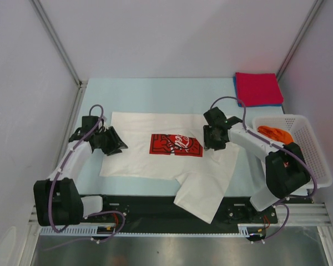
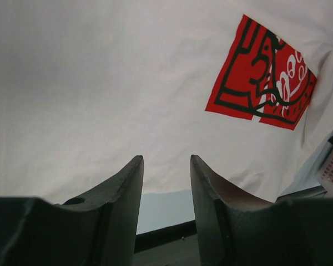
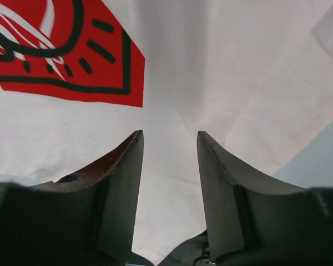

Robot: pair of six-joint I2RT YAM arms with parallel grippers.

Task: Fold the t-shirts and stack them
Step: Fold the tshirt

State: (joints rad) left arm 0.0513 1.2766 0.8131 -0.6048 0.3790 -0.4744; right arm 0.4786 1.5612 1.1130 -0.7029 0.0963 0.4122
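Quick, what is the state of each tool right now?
Left tool: open, holding nothing, at the edge of the white t-shirt.
Right tool: open, holding nothing, above that t-shirt.

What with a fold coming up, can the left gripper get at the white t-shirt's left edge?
Probably yes: the left gripper hovers open right at the white t-shirt's left edge, with nothing between them.

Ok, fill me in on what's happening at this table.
Two arms are working on a white tee spread logo-up on the table. The left gripper is at its left edge, the right gripper just right of the logo. Both are open and hold nothing. The tee is not yet folded, and one part trails over the near rail. A folded red tee lies on a blue tee at the far right. An orange tee sits in the basket.
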